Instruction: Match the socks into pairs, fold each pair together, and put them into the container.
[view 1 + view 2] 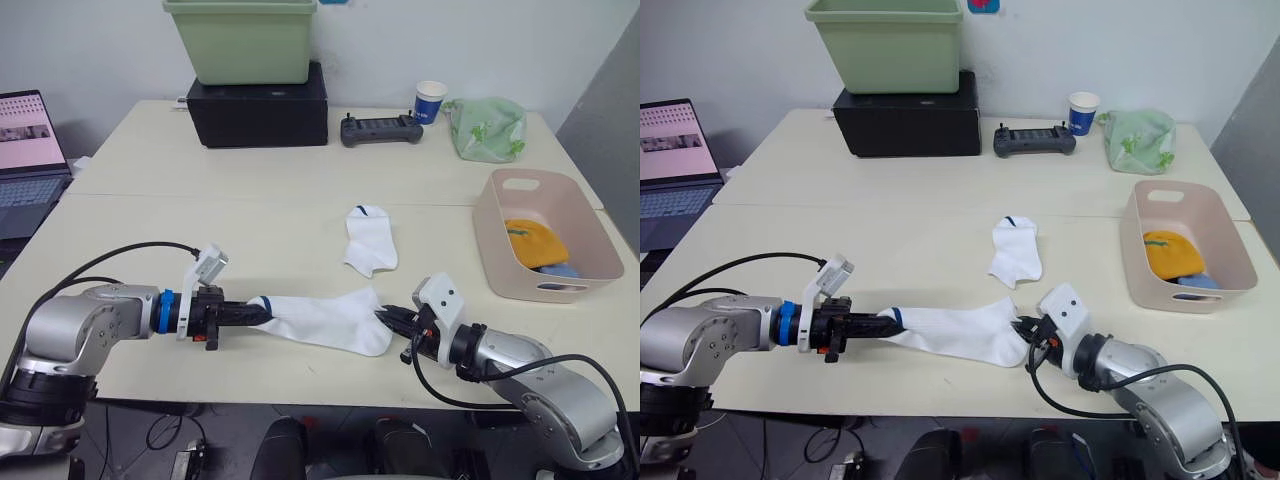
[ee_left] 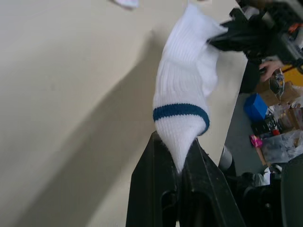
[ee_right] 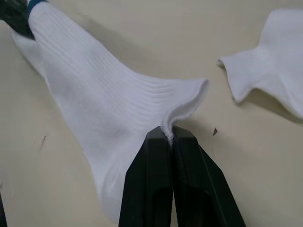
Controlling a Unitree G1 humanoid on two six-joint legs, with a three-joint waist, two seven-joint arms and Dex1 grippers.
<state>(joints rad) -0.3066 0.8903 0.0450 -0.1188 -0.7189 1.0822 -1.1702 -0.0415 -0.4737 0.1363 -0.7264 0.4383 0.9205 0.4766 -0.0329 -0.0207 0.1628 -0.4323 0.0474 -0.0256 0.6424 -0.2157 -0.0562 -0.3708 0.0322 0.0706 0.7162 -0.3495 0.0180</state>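
White sock (image 1: 325,320) stretched between both pincers.

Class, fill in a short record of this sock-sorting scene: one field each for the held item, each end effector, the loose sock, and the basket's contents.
held item: white sock, stretched between both arms above the table
left end effector: shut on its banded end
right end effector: shut on its other end
loose sock: second white sock, flat on the table
pink basket: mustard-orange sock and light blue sock inside

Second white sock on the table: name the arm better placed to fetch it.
Probably the right gripper: the second white sock lies just beyond it, farther from the left gripper. Both now pinch the stretched sock.
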